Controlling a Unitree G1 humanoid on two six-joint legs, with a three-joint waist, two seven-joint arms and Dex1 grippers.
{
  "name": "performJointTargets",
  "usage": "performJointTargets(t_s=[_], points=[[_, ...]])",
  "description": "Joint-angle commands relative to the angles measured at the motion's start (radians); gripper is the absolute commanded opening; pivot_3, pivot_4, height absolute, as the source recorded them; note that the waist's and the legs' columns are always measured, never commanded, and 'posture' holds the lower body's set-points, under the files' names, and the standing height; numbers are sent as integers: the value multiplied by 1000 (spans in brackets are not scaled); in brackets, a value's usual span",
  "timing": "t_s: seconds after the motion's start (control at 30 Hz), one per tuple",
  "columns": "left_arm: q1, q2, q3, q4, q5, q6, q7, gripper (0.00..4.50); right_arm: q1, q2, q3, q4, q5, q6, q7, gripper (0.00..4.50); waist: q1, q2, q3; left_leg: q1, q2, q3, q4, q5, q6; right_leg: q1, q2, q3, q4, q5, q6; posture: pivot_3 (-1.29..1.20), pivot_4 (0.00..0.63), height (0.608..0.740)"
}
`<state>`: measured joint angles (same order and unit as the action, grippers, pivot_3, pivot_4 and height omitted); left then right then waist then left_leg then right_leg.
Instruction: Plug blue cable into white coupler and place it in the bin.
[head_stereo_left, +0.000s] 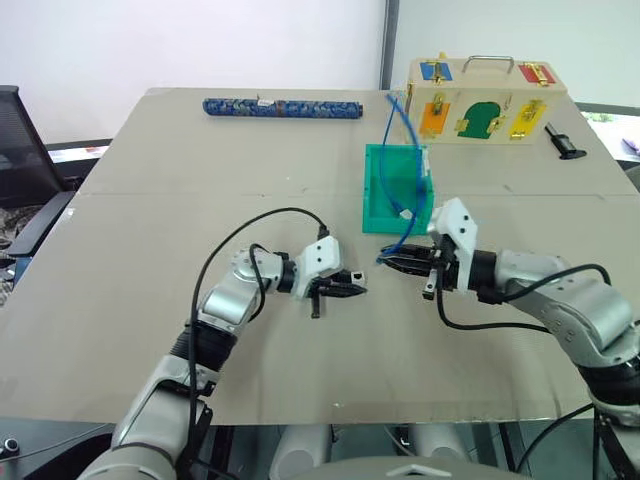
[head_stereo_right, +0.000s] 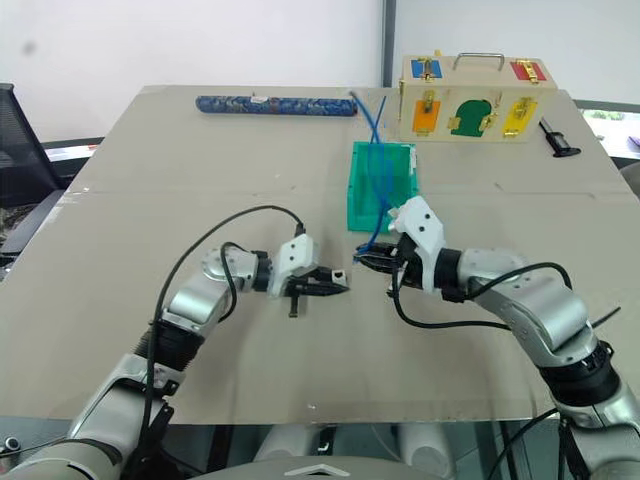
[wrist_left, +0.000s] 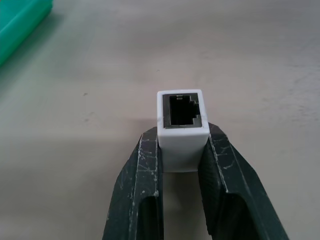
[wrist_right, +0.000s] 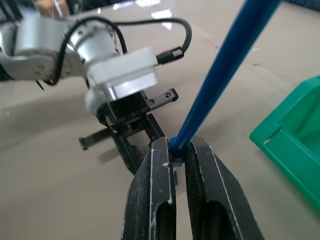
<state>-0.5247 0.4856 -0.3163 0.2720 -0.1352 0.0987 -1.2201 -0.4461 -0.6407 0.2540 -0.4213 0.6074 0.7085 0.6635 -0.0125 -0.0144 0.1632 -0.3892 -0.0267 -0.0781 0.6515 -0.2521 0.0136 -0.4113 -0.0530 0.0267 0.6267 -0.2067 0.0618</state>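
the left gripper (head_stereo_left: 352, 291) is clenched on the white coupler (head_stereo_right: 340, 274), held above the tabletop (head_stereo_left: 150, 200) with its socket turned toward the other arm. just to the right, across a small gap, the right gripper (head_stereo_left: 392, 261) is pinched on the blue cable (head_stereo_left: 405, 140) near its plug end; the cord rises from there, crosses the bin (head_stereo_left: 375, 200) and arcs up beyond its far wall. so both parts are picked up and roughly facing each other, but the plug is not yet in the socket, and the bin drop is all still to come.

the left wrist view gives the coupler's dark socket opening head-on, squarely between the fingers (wrist_left: 142, 190), which the head views cannot resolve. the right wrist view shows the cable clamped between its fingers (wrist_right: 155, 195) with the left gripper beyond, though the clear plug itself is partly hidden.
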Motion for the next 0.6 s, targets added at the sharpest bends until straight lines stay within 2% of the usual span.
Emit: performJointTargets(t_s=[0.03,0.2,0.6], points=[[-25,-12,-25,64,38,-60,-20,354,-51,9,36,42,-72,-51,68,0,2,0,0,0,-1,-1,0,0,0,0,0,0,0,0,0,0,150,738],[-55,-43,-29,136,55,-108,-22,354,-103,32,94,128,-153,-90,144,0,2,0,0,-1,-2,-1,1,0,0,0,-1,-1,0,0,0,0,150,738],[-47,-63,-30,142,61,-129,-24,354,-118,57,128,213,-258,-135,263,0,2,0,0,-1,-3,-4,1,0,0,0,-1,-2,1,0,0,0,150,738]])
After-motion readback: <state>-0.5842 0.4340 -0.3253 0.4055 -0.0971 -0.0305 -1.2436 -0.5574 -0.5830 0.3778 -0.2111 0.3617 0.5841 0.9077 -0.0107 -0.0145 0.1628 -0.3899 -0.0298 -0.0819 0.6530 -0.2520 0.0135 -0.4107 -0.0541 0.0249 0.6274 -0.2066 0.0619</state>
